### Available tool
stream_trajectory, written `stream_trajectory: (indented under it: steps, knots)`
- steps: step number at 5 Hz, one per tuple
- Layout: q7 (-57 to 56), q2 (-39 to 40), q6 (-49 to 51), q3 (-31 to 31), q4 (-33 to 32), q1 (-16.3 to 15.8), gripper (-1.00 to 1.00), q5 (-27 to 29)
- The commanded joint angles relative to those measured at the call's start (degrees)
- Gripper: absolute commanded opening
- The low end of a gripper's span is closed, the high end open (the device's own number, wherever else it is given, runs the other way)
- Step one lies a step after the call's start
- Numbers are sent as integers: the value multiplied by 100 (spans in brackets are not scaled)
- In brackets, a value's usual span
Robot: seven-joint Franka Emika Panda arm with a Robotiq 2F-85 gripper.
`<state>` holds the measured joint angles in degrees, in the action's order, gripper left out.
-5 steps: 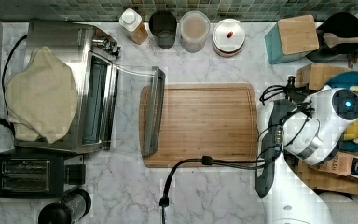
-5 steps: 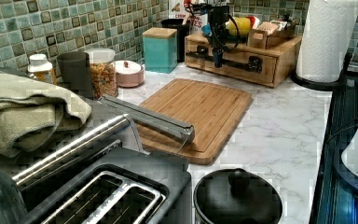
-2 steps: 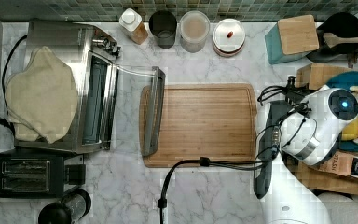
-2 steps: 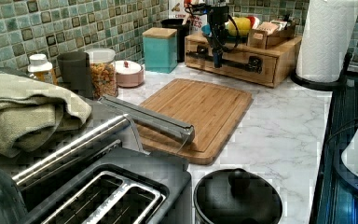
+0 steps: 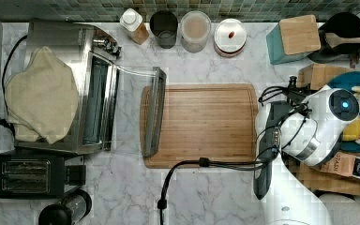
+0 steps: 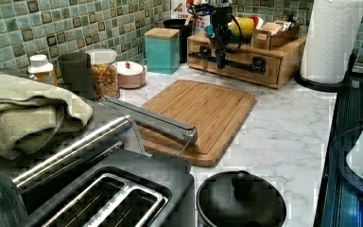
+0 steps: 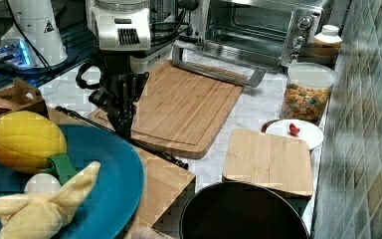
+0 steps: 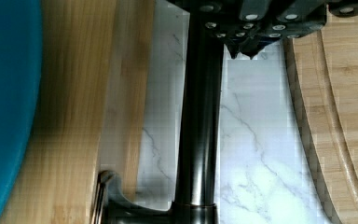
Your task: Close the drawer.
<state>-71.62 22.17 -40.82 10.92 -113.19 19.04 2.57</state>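
The drawer [image 6: 238,73] sits in its wooden stand at the far end of the desk [image 6: 283,127]. It looks almost shut. The pincer [image 8: 243,50] is clenched on nothing, just beside the dark handle [image 8: 199,130]. Maybe one small push is left.

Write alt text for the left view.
The robot gripper hangs at the dark bar handle of a wooden drawer at the counter's far end; nearer lie a bamboo cutting board and an open toaster oven door.
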Motion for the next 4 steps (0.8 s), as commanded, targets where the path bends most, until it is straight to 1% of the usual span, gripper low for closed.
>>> stream_trajectory:
  steps: [1, 4]
  knots:
    - [87, -69, -616, 860, 392, 715, -100, -235]
    - [68, -63, -615, 914, 391, 664, -100, -205]
